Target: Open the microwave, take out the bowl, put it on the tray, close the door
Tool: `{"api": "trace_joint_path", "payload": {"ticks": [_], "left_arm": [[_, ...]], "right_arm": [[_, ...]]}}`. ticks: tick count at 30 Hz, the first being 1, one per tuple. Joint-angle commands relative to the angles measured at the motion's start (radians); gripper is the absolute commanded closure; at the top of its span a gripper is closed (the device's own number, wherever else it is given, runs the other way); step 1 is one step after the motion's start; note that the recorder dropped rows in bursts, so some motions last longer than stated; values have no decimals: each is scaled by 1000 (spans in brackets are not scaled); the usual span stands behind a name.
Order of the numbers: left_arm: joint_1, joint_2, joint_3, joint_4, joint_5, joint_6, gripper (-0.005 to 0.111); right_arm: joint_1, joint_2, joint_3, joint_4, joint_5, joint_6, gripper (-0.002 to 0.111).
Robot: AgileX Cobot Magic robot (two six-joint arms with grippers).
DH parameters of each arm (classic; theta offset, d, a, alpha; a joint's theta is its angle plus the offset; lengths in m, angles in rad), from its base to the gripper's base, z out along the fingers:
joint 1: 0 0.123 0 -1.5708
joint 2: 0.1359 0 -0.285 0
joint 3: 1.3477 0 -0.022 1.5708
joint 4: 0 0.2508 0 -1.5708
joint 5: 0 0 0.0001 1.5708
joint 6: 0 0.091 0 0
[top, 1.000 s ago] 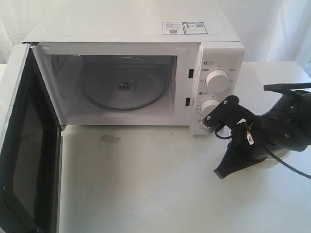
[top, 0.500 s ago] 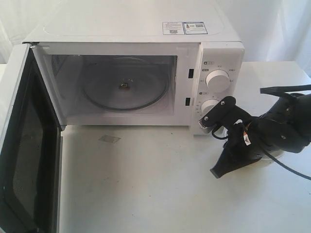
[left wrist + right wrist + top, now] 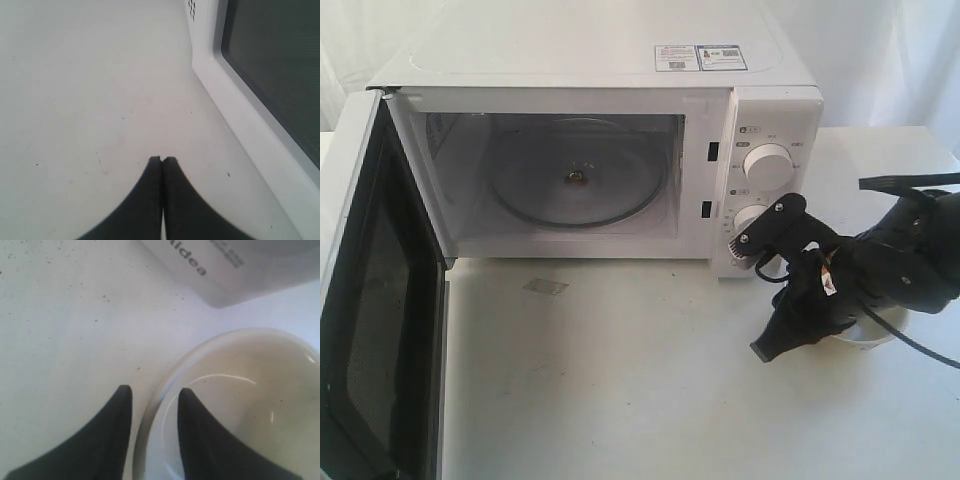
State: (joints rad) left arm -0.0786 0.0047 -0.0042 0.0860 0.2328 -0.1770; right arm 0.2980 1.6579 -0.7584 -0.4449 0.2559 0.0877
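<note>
Bowl (image 3: 240, 405) sits on the table (image 3: 620, 400) just beside the microwave (image 3: 590, 60); our right gripper (image 3: 153, 390) straddles its rim, jaws parted, not pinching; we see the door (image 3: 360, 300) standing wide open, our left gripper (image 3: 162, 159) closed, empty

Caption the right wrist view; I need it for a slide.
Right pincer open astride the rim of the cream bowl, set down beside the microwave.
</note>
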Motion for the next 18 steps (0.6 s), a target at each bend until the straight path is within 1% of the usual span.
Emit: {"api": "trace_joint_path", "payload": {"ticks": [1, 4, 10, 13, 18], "left_arm": [[0, -5, 4, -3, 0, -4, 107], [0, -5, 4, -3, 0, -4, 107], [0, -5, 4, -3, 0, -4, 107], [0, -5, 4, -3, 0, -4, 107], [0, -5, 4, -3, 0, -4, 107]], "right_arm": [[0, -62, 1, 35, 6, -3, 77], [23, -108, 1, 49, 6, -3, 77], [109, -238, -3, 74, 38, -3, 77], [155, -319, -35, 151, 82, -3, 78], [231, -479, -68, 369, 127, -5, 78]]}}
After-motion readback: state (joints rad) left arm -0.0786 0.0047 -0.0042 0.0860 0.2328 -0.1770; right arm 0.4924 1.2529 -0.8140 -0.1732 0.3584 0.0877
